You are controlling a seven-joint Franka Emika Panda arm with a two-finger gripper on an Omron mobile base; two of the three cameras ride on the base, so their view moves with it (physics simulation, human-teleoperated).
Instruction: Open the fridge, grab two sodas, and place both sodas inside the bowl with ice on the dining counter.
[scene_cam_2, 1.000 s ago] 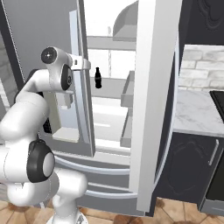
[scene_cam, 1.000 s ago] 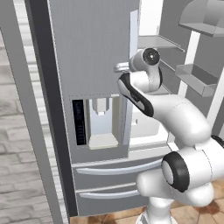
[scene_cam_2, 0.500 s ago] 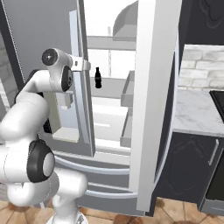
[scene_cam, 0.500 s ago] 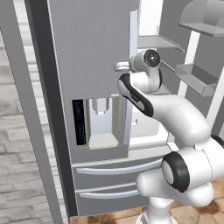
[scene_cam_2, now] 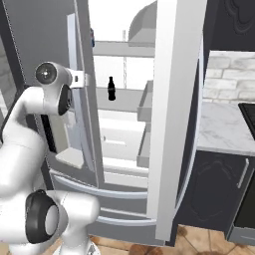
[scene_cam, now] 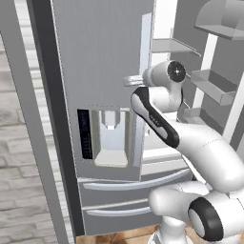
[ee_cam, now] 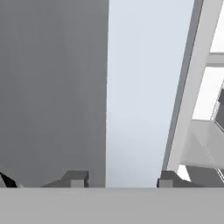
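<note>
In the left base view, the fridge (scene_cam: 102, 52) filled the left and centre of the frame. Its left door was partly open, with the dispenser panel (scene_cam: 110, 138) at mid-height and the lower drawers (scene_cam: 124, 188) beneath. Your gripper (scene_cam: 131, 80) sat at centre frame, against the long silver handle (scene_cam: 147, 57) on that door's right edge. To the right of it the white interior stood exposed.

In the right base view, you had the gripper (scene_cam_2: 82, 78) at upper left on the same handle (scene_cam_2: 73, 55). Right of it, a dark soda (scene_cam_2: 111, 88) stood upright on a shelf inside, well apart from the gripper. A sliver of blue (scene_cam_2: 92, 38) showed higher up behind the handle, too small to identify. The open right door (scene_cam_2: 174, 114) rose through centre frame, and a marbled worktop (scene_cam_2: 219, 127) lay at the far right.

In the hand view, your gripper (ee_cam: 122, 179) was open around the handle, one fingertip (ee_cam: 77, 178) on each side of the pale strip.
</note>
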